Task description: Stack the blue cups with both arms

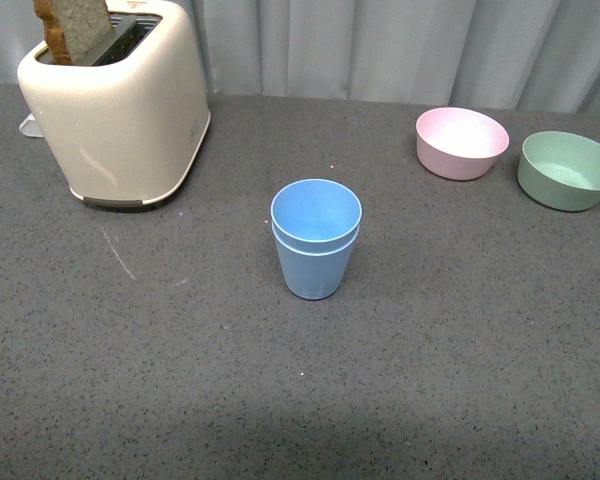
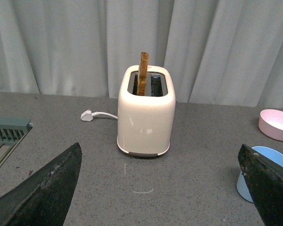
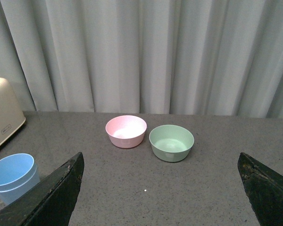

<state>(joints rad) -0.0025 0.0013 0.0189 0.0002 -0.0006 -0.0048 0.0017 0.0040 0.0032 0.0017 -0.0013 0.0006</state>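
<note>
Blue cups (image 1: 316, 240) stand nested, one inside the other, upright at the centre of the front frame on the grey tabletop (image 1: 460, 350). Upper left sits a cream toaster (image 1: 115, 100) holding a bread slice (image 1: 75, 28); upper right, a pink bowl (image 1: 461, 142) beside a green bowl (image 1: 568, 170). Both wrist views show black fingers (image 2: 42, 193) (image 3: 52, 195) spread wide, holding nothing.

A dark grey speckled worktop (image 1: 460, 380) fills the lower frame — pale pleated curtains (image 1: 380, 45) hang across the top, evenly lit.
</note>
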